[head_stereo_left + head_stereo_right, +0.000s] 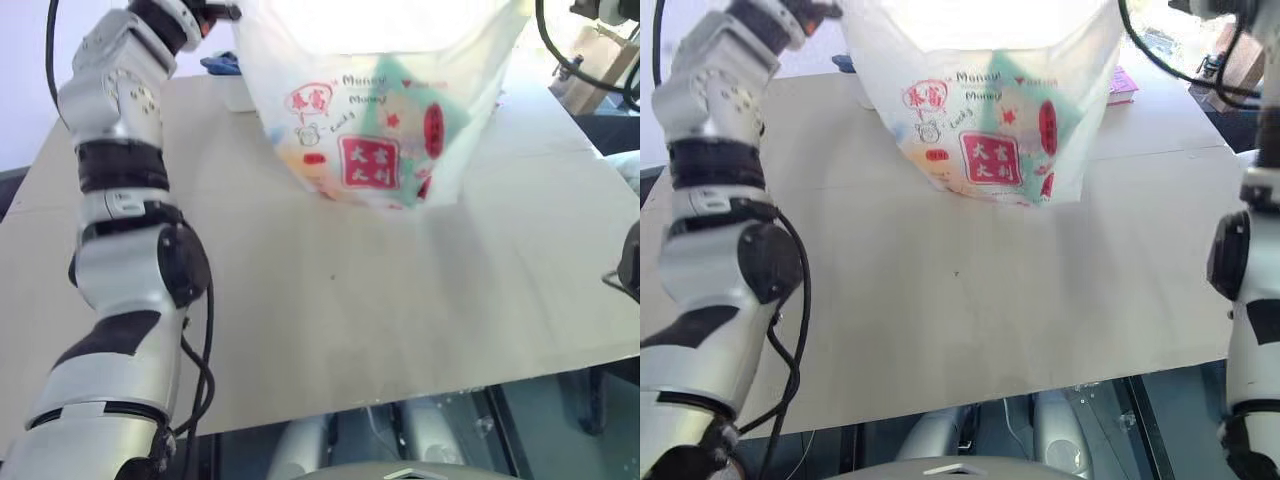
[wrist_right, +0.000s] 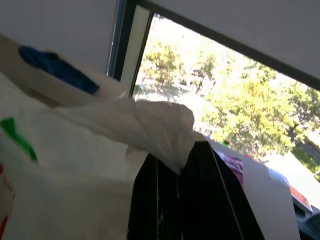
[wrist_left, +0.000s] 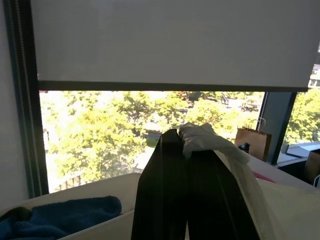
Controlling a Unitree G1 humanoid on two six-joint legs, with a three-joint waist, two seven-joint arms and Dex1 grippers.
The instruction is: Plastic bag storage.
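Black fingers (image 3: 192, 200) of the left gripper (image 3: 186, 134) are pressed together on a bunched handle of the plastic bag (image 1: 375, 130). Right gripper (image 2: 186, 146) likewise pinches the opposite handle. Bag hangs stretched between them, its bottom hanging above the beige table (image 1: 400, 320); a green printed patch shows. Blue cloth (image 3: 60, 216) lies beyond.

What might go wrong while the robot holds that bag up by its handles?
The plastic bag hangs from thin handles pinched in the left gripper and right gripper; a handle might slip free or tear. The bag looks empty, so one lost grip would likely just let that side drop.
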